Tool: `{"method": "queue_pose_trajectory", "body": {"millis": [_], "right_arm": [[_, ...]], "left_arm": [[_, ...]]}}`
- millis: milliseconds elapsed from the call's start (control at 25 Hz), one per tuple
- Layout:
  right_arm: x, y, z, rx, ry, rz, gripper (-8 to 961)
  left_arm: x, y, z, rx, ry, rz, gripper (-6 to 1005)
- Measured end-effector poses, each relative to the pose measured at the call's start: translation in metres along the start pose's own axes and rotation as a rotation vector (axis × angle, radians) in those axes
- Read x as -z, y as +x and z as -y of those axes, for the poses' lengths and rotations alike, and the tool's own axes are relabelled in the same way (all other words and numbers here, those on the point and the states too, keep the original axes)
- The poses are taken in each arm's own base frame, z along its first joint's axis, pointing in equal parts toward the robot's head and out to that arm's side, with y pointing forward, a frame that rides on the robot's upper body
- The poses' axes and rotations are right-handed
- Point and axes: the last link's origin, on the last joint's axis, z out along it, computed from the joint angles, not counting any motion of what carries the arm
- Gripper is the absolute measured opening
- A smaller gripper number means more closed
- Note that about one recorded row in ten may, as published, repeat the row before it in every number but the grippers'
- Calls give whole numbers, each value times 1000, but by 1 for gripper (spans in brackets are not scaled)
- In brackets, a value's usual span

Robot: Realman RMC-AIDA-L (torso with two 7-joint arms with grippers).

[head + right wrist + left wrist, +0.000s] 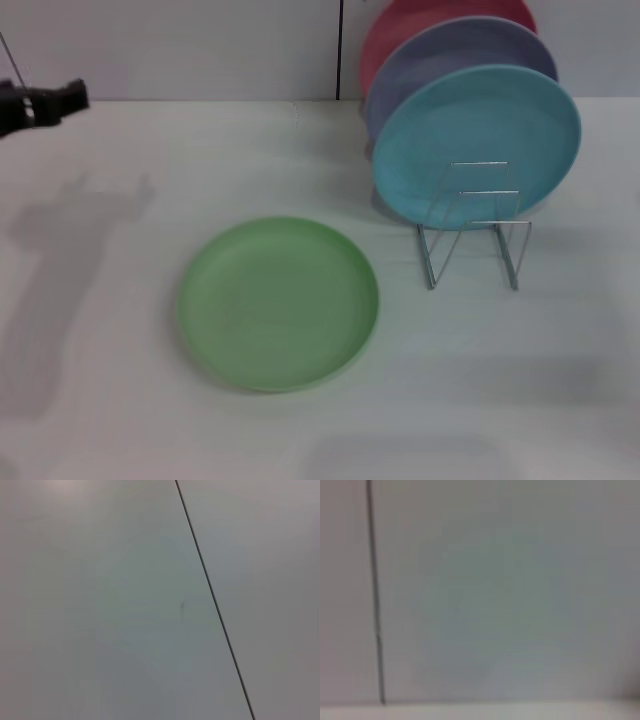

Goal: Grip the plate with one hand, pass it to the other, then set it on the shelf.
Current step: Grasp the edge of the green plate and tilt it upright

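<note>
Left gripper [45, 103] of mine hovers at the table's [560, 380] far-left edge; it's open, not clenched. Light green plate [278, 303] lies flat mid-table, beside the wire rack [476, 235]. That low rim could slip from my pinch.

The plate [279, 303] lies flat on the table [560, 380] at the lower centre of the head view. To its upper right stands the shelf [474, 228], with three plates leaning upright in it one behind another: the front plate [476, 140], the middle plate [445, 60] behind it, and the rear plate [400, 25] at the frame's top edge. The left gripper [42, 104] sits at the upper left edge of the frame, well apart from the plate.
</note>
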Motion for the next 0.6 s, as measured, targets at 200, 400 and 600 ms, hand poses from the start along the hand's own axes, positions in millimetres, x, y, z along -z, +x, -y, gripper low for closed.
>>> {"method": "queue_pose_trajectory", "body": {"millis": [200, 400, 600], "right_arm": [[-1, 0, 1, 7, 1, -5, 654], [-3, 1, 2, 10, 3, -14, 653], [-7, 3, 2, 17, 1, -28, 653]], "left_arm": [[6, -10, -12, 24, -114, 149, 826], [12, -19, -21, 44, -180, 249, 826], [15, -25, -27, 55, -204, 337, 826]]}}
